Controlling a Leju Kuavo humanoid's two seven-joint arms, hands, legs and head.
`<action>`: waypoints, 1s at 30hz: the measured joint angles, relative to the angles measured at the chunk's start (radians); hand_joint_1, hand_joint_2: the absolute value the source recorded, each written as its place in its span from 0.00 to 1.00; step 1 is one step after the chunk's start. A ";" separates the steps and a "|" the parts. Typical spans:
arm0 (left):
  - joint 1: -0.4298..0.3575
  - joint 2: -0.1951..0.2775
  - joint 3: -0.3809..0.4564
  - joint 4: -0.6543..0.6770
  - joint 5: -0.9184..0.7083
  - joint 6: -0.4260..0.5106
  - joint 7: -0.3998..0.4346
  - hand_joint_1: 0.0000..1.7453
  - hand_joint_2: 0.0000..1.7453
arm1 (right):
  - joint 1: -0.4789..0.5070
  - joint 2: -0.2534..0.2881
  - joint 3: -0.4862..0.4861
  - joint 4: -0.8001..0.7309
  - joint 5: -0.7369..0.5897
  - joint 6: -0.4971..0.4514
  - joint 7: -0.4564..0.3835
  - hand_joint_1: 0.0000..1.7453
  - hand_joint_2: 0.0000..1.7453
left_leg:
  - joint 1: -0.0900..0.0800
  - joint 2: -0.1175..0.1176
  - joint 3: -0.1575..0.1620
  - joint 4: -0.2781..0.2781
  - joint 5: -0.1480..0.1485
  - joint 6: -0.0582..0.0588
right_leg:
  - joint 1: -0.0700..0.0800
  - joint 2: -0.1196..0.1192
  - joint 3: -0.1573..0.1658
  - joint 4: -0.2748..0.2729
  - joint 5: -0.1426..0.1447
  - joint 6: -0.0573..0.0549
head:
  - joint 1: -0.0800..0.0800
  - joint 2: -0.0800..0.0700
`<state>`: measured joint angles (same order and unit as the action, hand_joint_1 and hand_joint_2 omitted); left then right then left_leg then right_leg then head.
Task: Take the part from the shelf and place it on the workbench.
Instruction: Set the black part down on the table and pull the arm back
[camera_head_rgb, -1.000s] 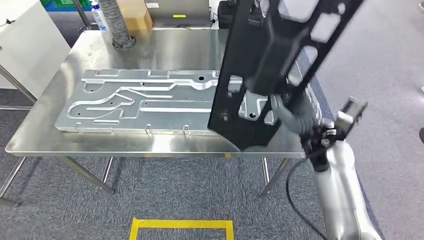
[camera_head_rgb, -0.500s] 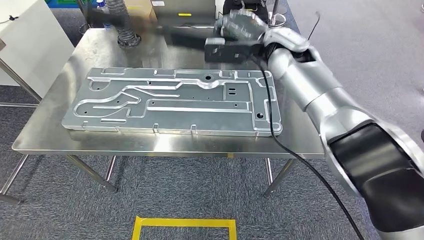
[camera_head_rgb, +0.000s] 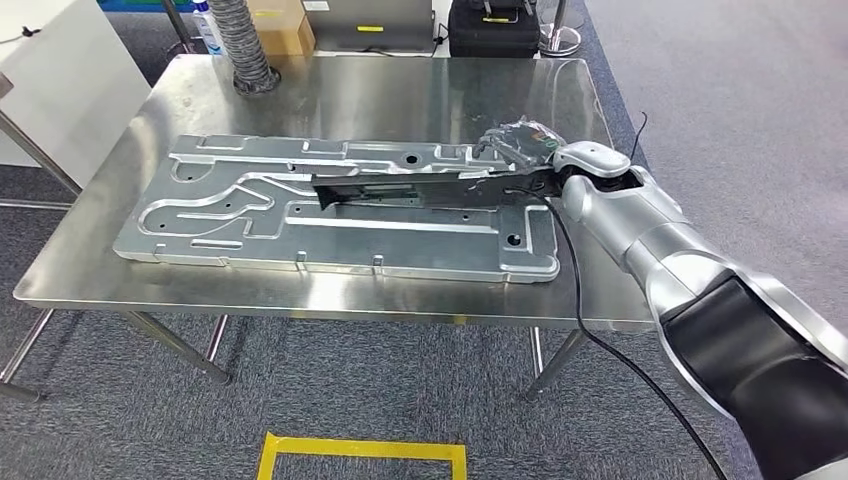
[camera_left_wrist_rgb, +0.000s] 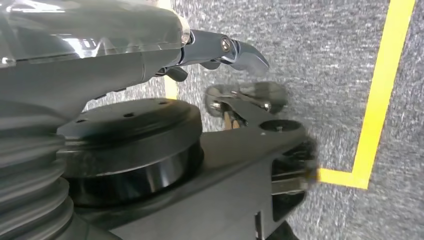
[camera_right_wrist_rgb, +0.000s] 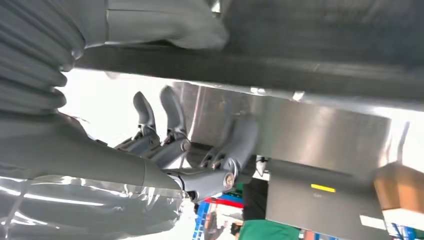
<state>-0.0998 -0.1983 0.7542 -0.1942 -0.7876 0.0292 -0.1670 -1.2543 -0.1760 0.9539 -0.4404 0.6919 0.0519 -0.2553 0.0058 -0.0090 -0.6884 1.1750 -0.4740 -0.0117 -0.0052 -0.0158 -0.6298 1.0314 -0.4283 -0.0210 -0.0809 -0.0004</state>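
Observation:
A long black part (camera_head_rgb: 400, 190) lies low across the big silver stamped plate (camera_head_rgb: 250, 215) on the steel workbench (camera_head_rgb: 400, 95). My right hand (camera_head_rgb: 520, 145) grips the part's right end, just above the plate's far right corner. In the right wrist view the thumb presses on the blurred dark part (camera_right_wrist_rgb: 310, 45), and the fingers (camera_right_wrist_rgb: 170, 115) reach out under it toward the shiny metal. My left hand (camera_left_wrist_rgb: 220, 50) hangs over grey carpet with a dark finger stretched out and nothing in it.
At the workbench's far edge stand a ribbed hose (camera_head_rgb: 240, 45), a cardboard box (camera_head_rgb: 280, 30), a grey case (camera_head_rgb: 370, 25) and a black case (camera_head_rgb: 490, 25). A white cabinet (camera_head_rgb: 50, 90) stands to the left. Yellow floor tape (camera_head_rgb: 360, 450) lies in front, and a black cable (camera_head_rgb: 580, 290) hangs off my right arm.
The black part stood upright close to the camera, then my right arm swung it out over the table and down. Now it lies low across the silver plate.

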 joint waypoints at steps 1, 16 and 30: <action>0.000 0.000 0.000 0.000 -0.001 -0.002 0.003 0.00 0.00 | 0.000 -0.003 0.000 0.003 -0.004 0.000 -0.002 0.00 0.00 | -0.002 0.000 0.030 -0.067 0.029 0.005 | 0.001 0.001 0.003 0.000 -0.002 0.003 | 0.000 0.000; -0.012 0.000 0.014 0.000 0.015 -0.049 0.082 0.00 0.00 | 0.022 0.031 -0.004 0.056 -0.060 0.011 -0.011 0.00 0.00 | -0.010 0.001 0.057 -0.148 0.072 0.044 | -0.016 0.011 -0.011 0.099 -0.057 0.047 | 0.000 0.000; -0.002 0.003 0.037 0.000 0.025 -0.059 0.084 0.00 0.00 | -0.026 0.015 -0.107 0.067 -0.137 -0.017 -0.041 0.00 0.00 | 0.004 0.003 0.056 0.045 -0.094 -0.003 | -0.011 0.023 -0.069 0.007 0.060 0.006 | 0.000 0.000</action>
<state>-0.1016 -0.1948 0.7916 -0.1942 -0.7628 -0.0295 -0.0830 -1.2801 -0.1614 0.8468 -0.3733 0.5550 0.0353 -0.2959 0.0098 -0.0064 -0.6323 1.2200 -0.5679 -0.0144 -0.0161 0.0069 -0.6983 1.0386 -0.3685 -0.0146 -0.0809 -0.0004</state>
